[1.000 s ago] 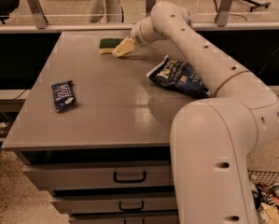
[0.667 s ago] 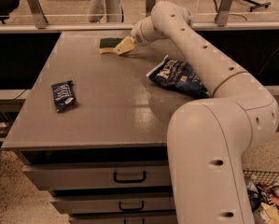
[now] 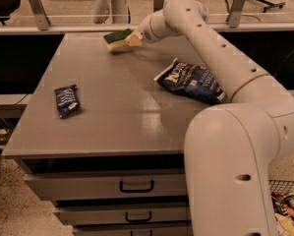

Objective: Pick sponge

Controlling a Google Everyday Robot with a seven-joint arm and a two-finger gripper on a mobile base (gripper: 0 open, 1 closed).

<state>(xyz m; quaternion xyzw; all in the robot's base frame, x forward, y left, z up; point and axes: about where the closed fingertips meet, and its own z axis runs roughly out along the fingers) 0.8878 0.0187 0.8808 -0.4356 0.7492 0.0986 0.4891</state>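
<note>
Pincer [image 3: 132,37] far back — sponge [image 3: 116,38] touching its tip (green side up)

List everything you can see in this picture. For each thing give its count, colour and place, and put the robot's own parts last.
sponge: 1, dark green over pale yellow, far edge of the table, at the gripper
bag: 1, dark blue, right side of the table, partly behind the arm
packet: 1, dark blue, small, left side of the table
table: 1, grey, centre of the view
drawers: 3 in view, grey with dark handles, under the tabletop
basket: 1, wire, on the floor at lower right
arm: 1, white, reaching from lower right to the far edge
gripper: 1, pale, at the sponge's right end
</note>
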